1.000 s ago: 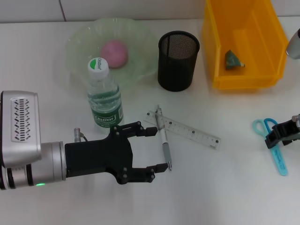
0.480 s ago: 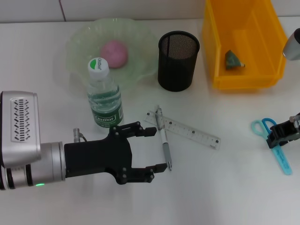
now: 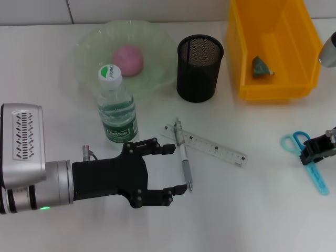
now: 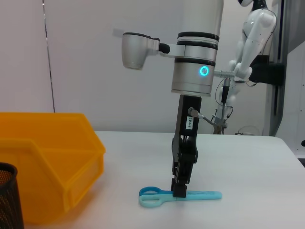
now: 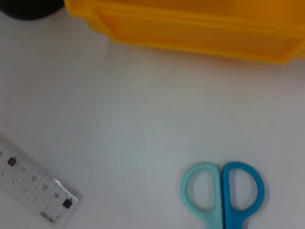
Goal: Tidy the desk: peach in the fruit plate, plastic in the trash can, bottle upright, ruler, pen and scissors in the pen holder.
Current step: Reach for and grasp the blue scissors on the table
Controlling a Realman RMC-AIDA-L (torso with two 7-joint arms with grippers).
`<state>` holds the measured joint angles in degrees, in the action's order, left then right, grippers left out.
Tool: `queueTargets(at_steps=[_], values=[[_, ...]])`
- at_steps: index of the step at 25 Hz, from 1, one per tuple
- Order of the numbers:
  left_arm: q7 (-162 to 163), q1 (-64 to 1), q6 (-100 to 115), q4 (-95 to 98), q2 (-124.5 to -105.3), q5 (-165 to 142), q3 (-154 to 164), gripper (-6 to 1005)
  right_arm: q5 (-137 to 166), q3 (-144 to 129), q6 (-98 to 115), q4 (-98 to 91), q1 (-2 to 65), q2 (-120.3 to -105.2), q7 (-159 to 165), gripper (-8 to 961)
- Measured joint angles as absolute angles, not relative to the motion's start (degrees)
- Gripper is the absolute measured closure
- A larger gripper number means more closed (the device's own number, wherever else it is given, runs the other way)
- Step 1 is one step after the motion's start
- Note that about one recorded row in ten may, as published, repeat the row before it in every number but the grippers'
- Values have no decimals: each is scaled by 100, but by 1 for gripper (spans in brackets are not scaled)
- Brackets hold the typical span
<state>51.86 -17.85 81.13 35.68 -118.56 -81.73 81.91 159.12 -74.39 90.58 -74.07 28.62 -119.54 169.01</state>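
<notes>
Head view: left gripper (image 3: 172, 170) spread beside pen (image 3: 182, 154) lying across ruler (image 3: 210, 147); right gripper (image 3: 316, 149) pinching scissors (image 3: 310, 169).

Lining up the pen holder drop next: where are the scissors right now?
In the head view the scissors lie flat on the desk at the far right, below the yellow bin, with the right hand down on them.
</notes>
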Motion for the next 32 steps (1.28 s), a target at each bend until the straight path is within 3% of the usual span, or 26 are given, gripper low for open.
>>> queueTargets(at_steps=[13,26,32], values=[[5185,-1785,8113,3568,-11856,-8174,8191,186,15741,-7412,9101,-7705,2736,-11938,16842,807],[5185,-1815,8094,3542,-11857,-8174,8191,186,15757,-7514,9077,-7541,2814,-11935,16839,534],[5185,-1820,8094,3517,-11856,-8174,8191,186,15772,-7525,9028,-7429,2850,-11935,16840,537]])
